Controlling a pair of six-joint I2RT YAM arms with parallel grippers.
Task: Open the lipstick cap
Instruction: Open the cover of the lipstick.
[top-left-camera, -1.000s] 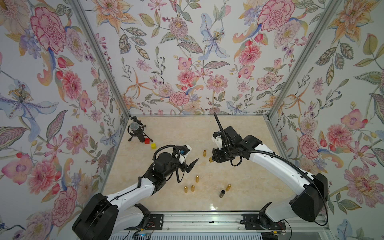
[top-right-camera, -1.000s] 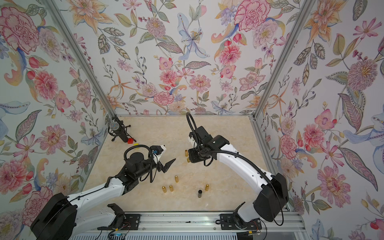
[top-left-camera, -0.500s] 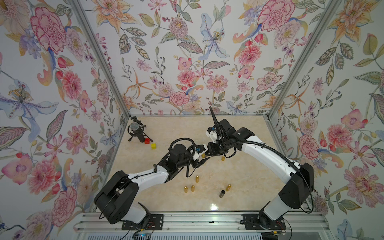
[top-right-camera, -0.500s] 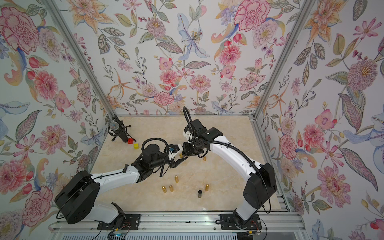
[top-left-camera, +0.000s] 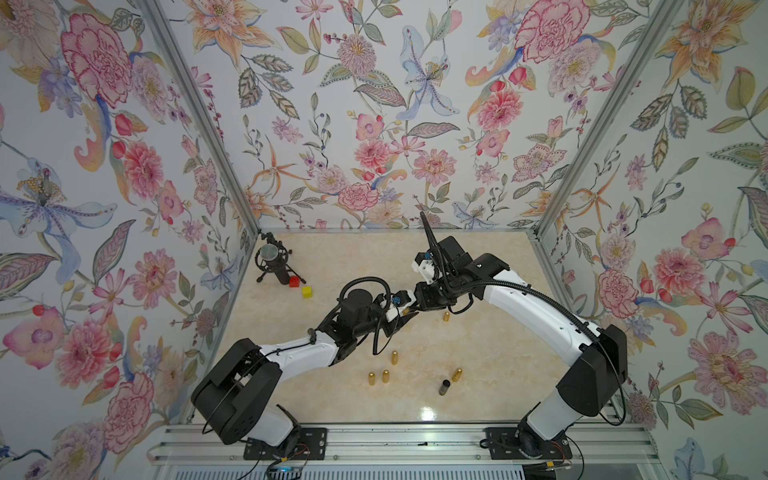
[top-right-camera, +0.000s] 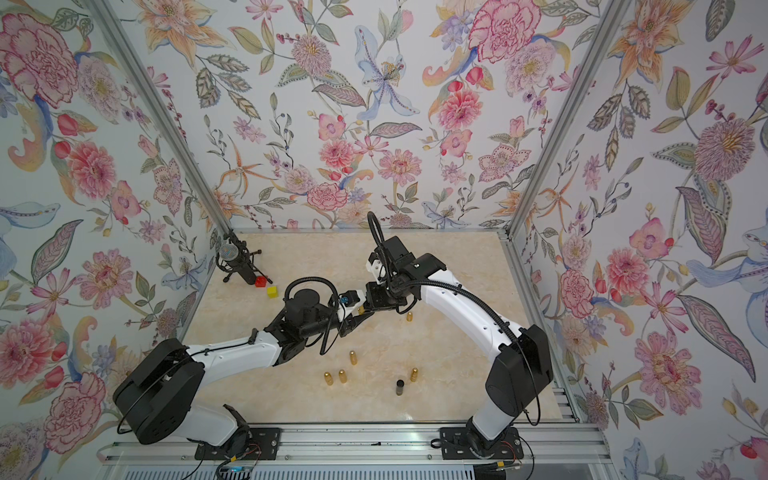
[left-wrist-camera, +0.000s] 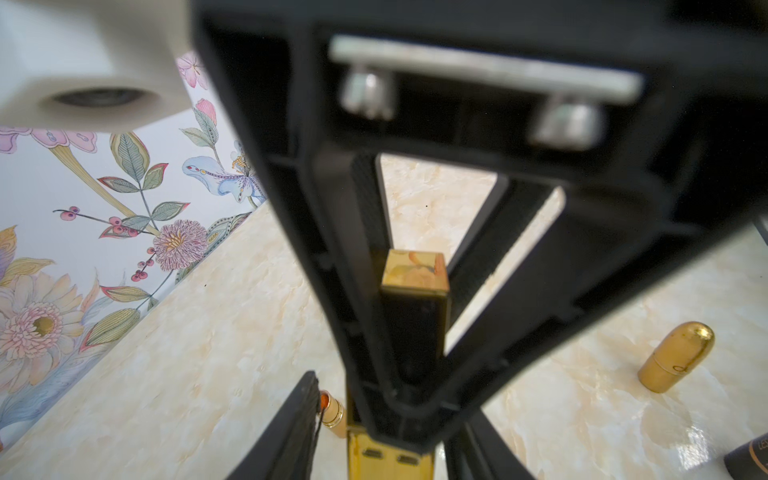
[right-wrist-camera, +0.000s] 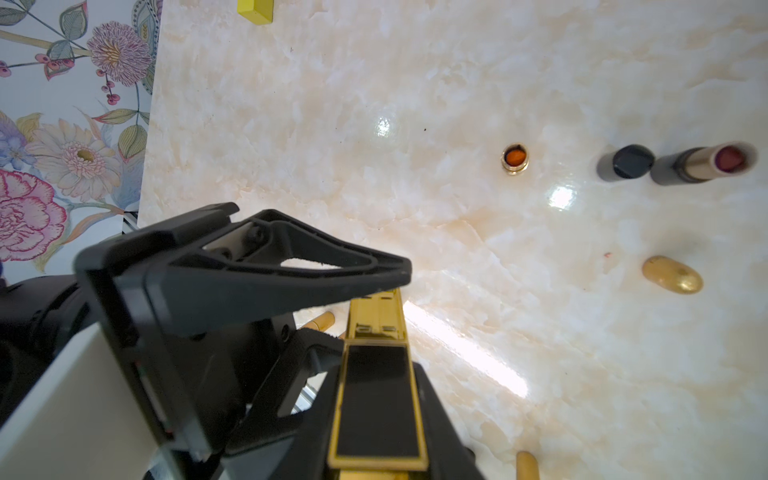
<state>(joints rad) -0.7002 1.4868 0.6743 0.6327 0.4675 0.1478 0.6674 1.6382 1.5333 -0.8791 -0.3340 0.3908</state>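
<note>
A square black-and-gold lipstick (right-wrist-camera: 376, 399) hangs in the air over the middle of the table, and my right gripper (right-wrist-camera: 376, 365) is shut on its black part. The lipstick's gold end (right-wrist-camera: 376, 316) sticks out past the right fingertips. My left gripper (top-left-camera: 405, 314) meets it from the side, with its jaws on either side of that gold end (left-wrist-camera: 388, 457). The left fingers (left-wrist-camera: 291, 432) stand partly open, and table shows through a gap between one finger and the gold. In both top views the right gripper (top-right-camera: 369, 305) and left gripper (top-right-camera: 358, 316) nearly touch.
Several gold bullet-shaped lipsticks (top-left-camera: 394, 356) and a black tube (top-left-camera: 444, 387) stand on the marble table toward the front. An uncapped orange lipstick (right-wrist-camera: 515, 158) stands below the grippers. A microphone stand (top-left-camera: 270, 259), a red cube (top-left-camera: 294, 281) and a yellow cube (top-left-camera: 307, 292) sit at the back left.
My left arm has reached in to the right gripper, and its jaws have narrowed from wide open around the lipstick's gold end. The right gripper shifted slightly left, still holding the lipstick.
</note>
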